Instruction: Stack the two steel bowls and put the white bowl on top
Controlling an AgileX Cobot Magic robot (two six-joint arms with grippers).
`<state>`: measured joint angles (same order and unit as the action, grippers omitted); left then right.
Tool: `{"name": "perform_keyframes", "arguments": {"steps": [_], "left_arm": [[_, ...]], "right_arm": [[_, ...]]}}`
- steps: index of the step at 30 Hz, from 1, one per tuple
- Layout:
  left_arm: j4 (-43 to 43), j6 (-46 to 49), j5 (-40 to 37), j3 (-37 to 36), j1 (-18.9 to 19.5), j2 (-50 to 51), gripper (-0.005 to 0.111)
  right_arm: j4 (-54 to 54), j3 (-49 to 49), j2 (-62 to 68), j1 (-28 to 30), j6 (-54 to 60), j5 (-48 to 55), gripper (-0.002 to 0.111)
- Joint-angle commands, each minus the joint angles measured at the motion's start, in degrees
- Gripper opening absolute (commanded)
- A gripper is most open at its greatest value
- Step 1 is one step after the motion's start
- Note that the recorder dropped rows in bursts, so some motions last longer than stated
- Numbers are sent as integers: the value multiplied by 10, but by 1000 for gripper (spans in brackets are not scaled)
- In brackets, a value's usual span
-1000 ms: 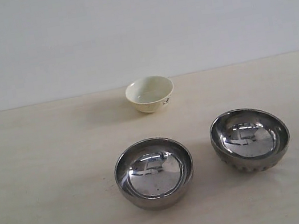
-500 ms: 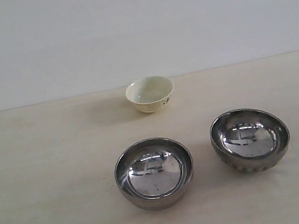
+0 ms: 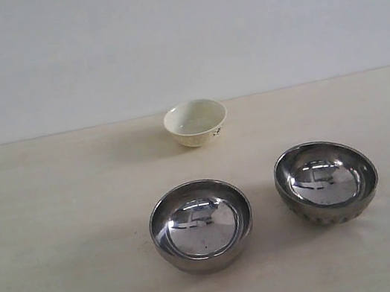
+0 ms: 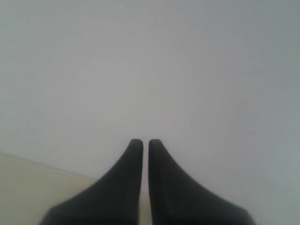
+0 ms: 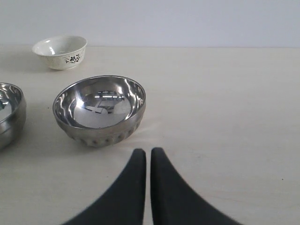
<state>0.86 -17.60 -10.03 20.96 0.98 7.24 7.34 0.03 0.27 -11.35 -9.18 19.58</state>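
A smooth steel bowl (image 3: 201, 225) stands near the table's front centre, its edge also showing in the right wrist view (image 5: 9, 112). The ribbed steel bowl (image 3: 327, 182) sits to its right, tilted a little, and shows ahead of my right gripper (image 5: 99, 110). The small white bowl (image 3: 195, 122) with a dark mark stands farther back (image 5: 60, 52). My right gripper (image 5: 148, 152) is shut and holds nothing, well short of the ribbed bowl. My left gripper (image 4: 146, 142) is shut, facing the pale wall. Neither gripper appears in the exterior view.
The pale wooden table (image 3: 56, 216) runs back to a plain light wall (image 3: 176, 36). A strip of the table (image 4: 28, 183) shows low in the left wrist view.
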Motion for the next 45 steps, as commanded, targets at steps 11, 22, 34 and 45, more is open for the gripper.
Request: {"name": "perform_keyframes", "arguments": {"steps": [11, 22, 34, 45], "left_arm": [[-34, 29, 9, -121, 66, -72, 4], [-34, 152, 29, -210, 66, -72, 4], [-33, 202, -74, -210, 66, -72, 4], [-33, 201, -72, -210, 66, -72, 4]], "right_arm": [[6, 0, -3, 4, 1, -4, 0], [6, 0, -3, 4, 1, -4, 0], [6, 0, -3, 4, 1, -4, 0], [6, 0, -3, 4, 1, -4, 0]]}}
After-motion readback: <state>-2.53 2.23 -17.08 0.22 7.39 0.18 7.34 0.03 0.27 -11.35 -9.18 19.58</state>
